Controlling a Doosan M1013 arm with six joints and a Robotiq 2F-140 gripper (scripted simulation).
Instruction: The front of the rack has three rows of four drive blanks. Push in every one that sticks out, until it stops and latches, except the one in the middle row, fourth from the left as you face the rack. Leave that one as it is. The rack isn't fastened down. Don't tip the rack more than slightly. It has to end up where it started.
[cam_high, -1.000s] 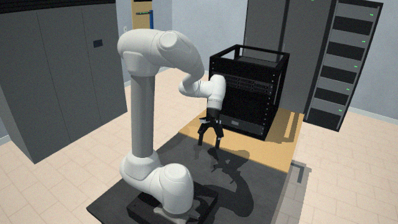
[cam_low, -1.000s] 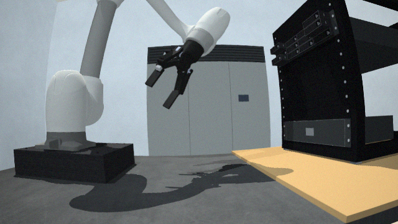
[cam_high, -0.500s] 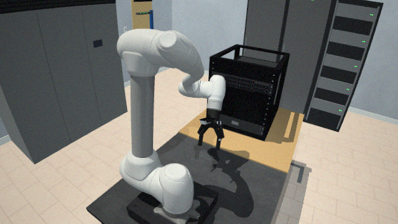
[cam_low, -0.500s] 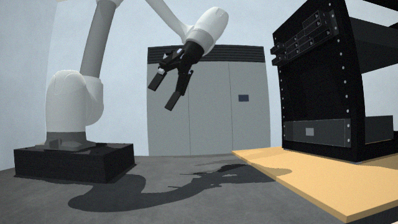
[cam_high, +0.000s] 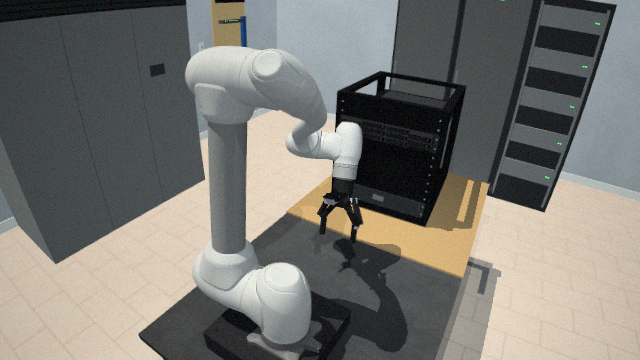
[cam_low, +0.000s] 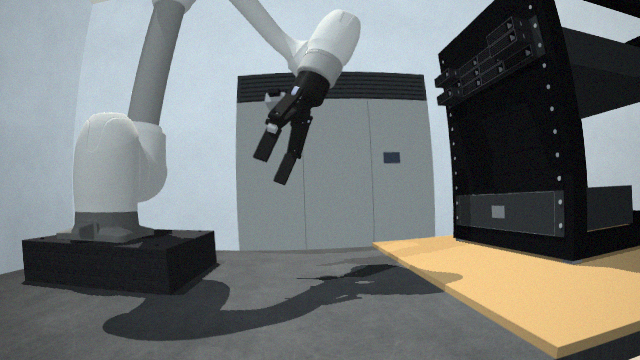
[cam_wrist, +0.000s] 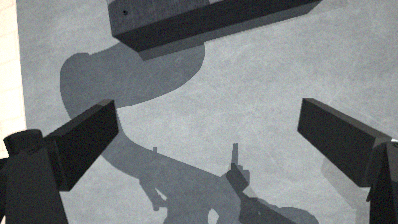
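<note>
The black rack stands on a yellow board. Its three rows of drive blanks sit high on the front face. In the exterior view the blanks at the left end seem to stand out further than the others; the rest are too small to tell. My gripper is open and empty. It points down, hangs in the air in front of the rack's lower left, well below the blanks, and touches nothing.
A grey panel closes the rack's bottom. The dark mat lies under the gripper, with the arm's black pedestal on it. Grey cabinets and a tall server tower line the walls.
</note>
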